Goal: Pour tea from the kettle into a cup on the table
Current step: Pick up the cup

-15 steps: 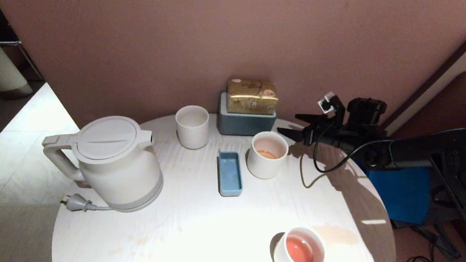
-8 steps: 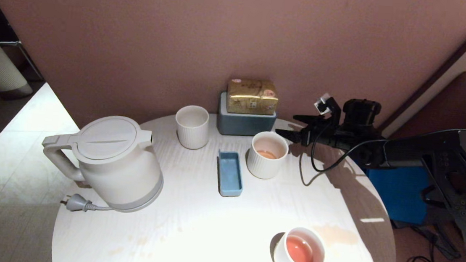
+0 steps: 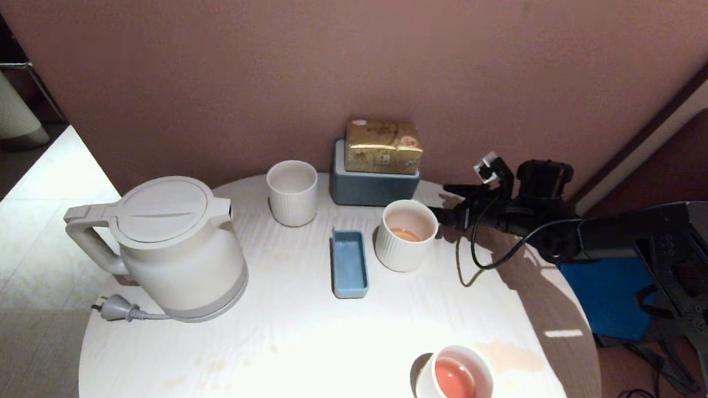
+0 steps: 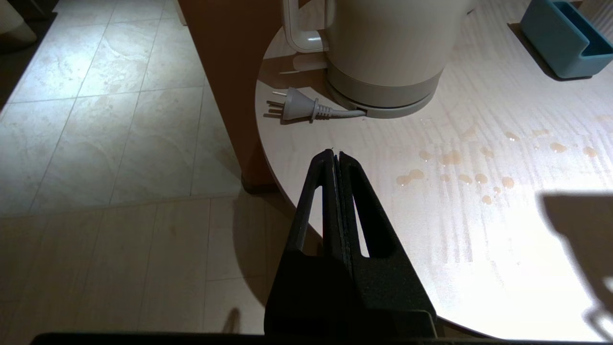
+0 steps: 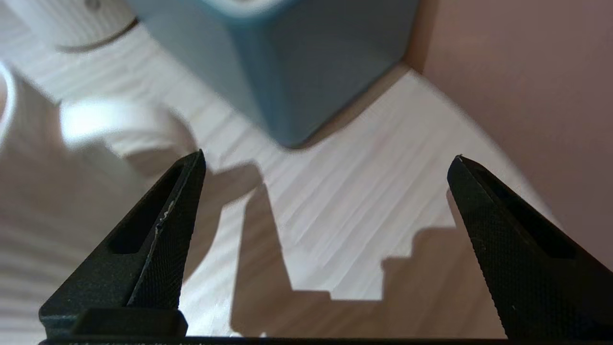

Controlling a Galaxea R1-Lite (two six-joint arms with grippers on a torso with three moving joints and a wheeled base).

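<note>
The cream-white kettle (image 3: 177, 247) stands upright, lid shut, at the left of the round white table (image 3: 290, 347), its base also in the left wrist view (image 4: 388, 72). The cup (image 3: 406, 234), a squat ribbed mug, holds a little tea (image 3: 405, 234) near the far middle. My right gripper (image 3: 446, 202) hovers open and empty just right of the cup, pointing left. In the right wrist view, the right gripper (image 5: 327, 155) has bare table between its fingers and the cup's loop handle (image 5: 124, 120) beside it. My left gripper (image 4: 335, 155) is shut and empty, low by the table's near-left edge.
A ribbed white tumbler (image 3: 291, 192), a grey-blue box (image 3: 373, 188) topped by a gold packet (image 3: 383, 145), and a small blue tray (image 3: 348, 264) sit near the cup. A smooth white cup (image 3: 454, 382) of tea stands front right. The kettle's plug (image 3: 117, 308) lies loose. The wall is close behind.
My right gripper has sunk a little and edged left, closer to the cup's right side. Nothing on the table has moved.
</note>
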